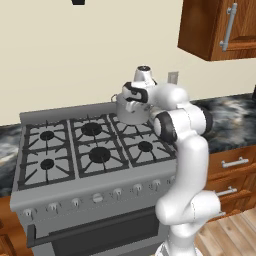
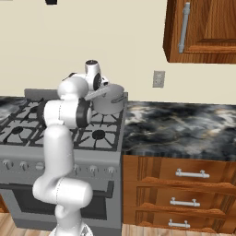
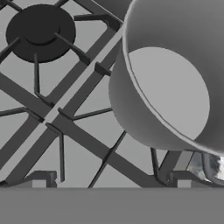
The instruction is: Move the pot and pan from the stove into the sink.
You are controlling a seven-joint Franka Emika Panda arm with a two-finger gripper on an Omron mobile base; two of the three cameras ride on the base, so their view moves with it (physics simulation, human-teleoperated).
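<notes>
**Pot on the far right burner, hand poised above with jaws wide**

The pot (image 1: 131, 111) sits upright on the far right burner of the stove (image 1: 60, 197), close to the back wall, and the hand view looks straight down into its pale inside, the near wall of the pot curving across the grate. The gripper (image 1: 131, 96) hangs just outside the rim at the pot's front, jaws spread fully apart and holding nothing. No contact with the pot can be made out.

Here is where it could slip. The wall is thin and round, so if the fingers come down off the rim line they may land on top of it and shove the pot sideways across the grate, or tip it. A shallow pinch on one side only could let the pot swing and drop on the lift (the far side handle (image 2: 119, 98) sticks out toward the marbled counter (image 2: 184, 124)).

The black grate bars (image 3: 65, 118) lie right beside the pot's base, so a low descent risks a finger catching them.
</notes>
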